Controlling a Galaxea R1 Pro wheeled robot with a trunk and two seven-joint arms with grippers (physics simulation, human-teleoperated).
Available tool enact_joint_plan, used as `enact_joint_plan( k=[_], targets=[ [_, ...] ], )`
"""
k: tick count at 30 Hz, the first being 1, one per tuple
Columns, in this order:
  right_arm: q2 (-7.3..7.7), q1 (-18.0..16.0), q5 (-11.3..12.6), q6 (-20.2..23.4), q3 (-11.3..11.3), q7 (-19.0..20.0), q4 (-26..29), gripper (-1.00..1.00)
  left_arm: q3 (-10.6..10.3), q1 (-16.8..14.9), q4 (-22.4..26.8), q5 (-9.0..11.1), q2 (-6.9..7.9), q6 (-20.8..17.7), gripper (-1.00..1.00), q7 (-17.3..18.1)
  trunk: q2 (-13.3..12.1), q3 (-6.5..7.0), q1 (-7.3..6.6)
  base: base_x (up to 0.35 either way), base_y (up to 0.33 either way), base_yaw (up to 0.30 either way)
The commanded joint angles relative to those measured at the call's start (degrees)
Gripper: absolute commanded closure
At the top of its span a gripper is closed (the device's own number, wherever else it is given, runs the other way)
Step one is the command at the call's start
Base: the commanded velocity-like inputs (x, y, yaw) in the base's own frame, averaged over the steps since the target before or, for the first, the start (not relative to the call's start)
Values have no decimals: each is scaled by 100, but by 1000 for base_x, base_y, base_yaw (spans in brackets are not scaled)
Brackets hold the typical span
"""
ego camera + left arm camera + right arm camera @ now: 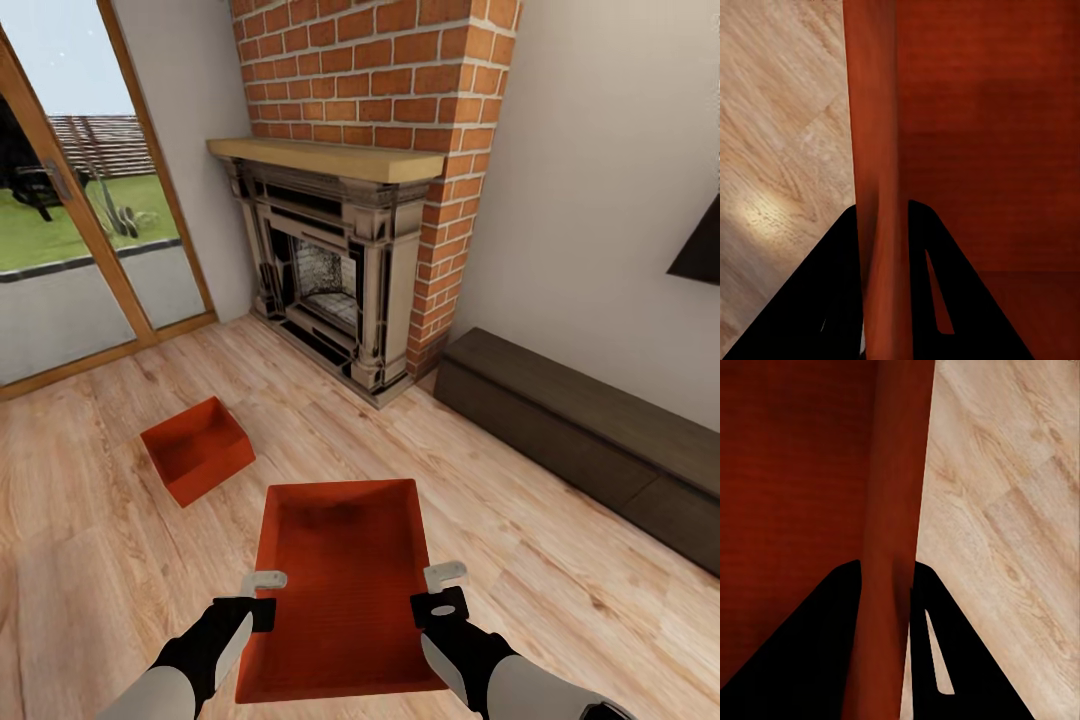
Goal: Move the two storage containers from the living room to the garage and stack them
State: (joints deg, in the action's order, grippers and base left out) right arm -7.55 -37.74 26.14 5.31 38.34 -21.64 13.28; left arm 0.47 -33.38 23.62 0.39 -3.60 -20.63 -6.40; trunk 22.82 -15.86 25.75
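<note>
Head view: both claws [263,592] [442,588] clamp container [345,560] walls.

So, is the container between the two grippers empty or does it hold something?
Empty. In the head view the held container shows only its bare orange-red bottom, and both wrist views show plain inner walls.

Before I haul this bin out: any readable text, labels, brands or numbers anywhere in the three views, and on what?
None: no readable text in any view.
Held storage container, gripped by the left gripper and right gripper: plain orange-red walls, no label.
Second storage container on the wood floor: plain, no marking.
Brick fireplace and dark low cabinet: no lettering visible.
</note>
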Motion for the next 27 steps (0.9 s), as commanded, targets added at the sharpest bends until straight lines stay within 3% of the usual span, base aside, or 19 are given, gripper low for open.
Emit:
enact_joint_plan(
  k=[1, 27],
  targets=[
    [-19, -5, -13, 40, 33, -13, 166, 100, -9, 1, 2, 76, -18, -29, 100, -20, 10, -1, 3, 0, 0, 0],
    [-19, -5, -13, 40, 33, -13, 165, 100, -9, -1, 2, 76, -18, -20, 100, -20, 10, 229, 3, 0, 0, 0]
  ],
)
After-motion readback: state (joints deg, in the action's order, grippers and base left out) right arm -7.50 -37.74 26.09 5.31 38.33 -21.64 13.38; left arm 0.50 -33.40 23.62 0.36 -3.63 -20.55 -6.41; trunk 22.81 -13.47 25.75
